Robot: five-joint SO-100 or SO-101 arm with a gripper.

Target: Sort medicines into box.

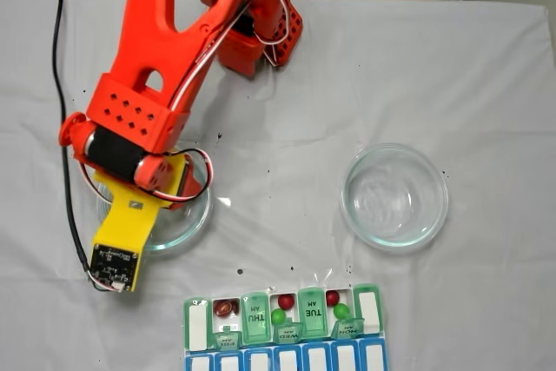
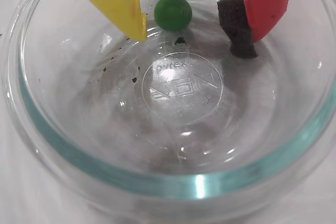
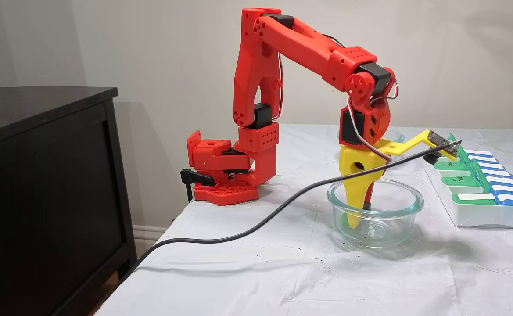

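Note:
In the wrist view one green medicine ball rests on the floor of a clear glass dish. My gripper is open around it, lowered into the dish. The yellow finger is close on the ball's left, and the red finger's black foam pad stands apart on its right. From the side, the gripper reaches down inside that dish. The box lies at the table's near edge in a fixed view. Its open compartments hold dark red balls and green balls.
A second glass dish stands to the right in a fixed view. A black cable trails from the wrist camera across the white cloth. The arm's base is clamped at the table's edge, next to a dark cabinet. Black specks dot the cloth.

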